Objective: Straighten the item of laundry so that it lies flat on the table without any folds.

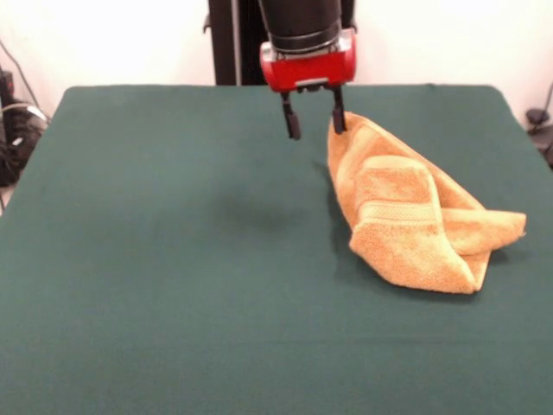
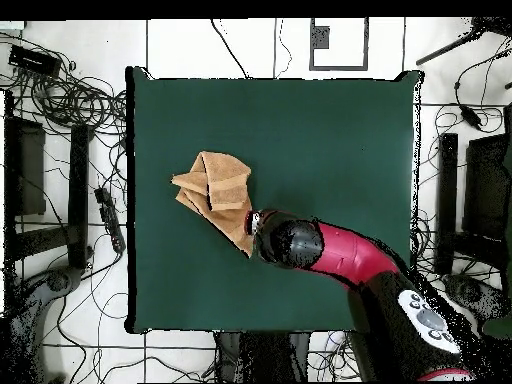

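Bare green table [image 1: 173, 328], folded towel [image 1: 415, 216] right, gripper [image 1: 315, 117] spread at its far corner

Red and black Sawyer arm with a small dark two-fingered gripper [image 1: 315, 114]

From the front, the arm's last link is a glossy black cylinder ringed by a thin grey band, ending in a boxy bright-red wrist housing [image 1: 308, 63] with rounded corners and a pale metal plate beneath it; two slim black fingers [image 1: 293, 118] hang from that plate, a clear gap between them. A black upright pedestal column [image 1: 234, 41] stands at about 10 o'clock from the housing. From overhead, the same black cylinder [image 2: 293, 243] joins a rounded crimson link [image 2: 352, 257], and at about 4 o'clock from that sits a white oval panel [image 2: 428, 320] bearing small grey round buttons on a dark joint.
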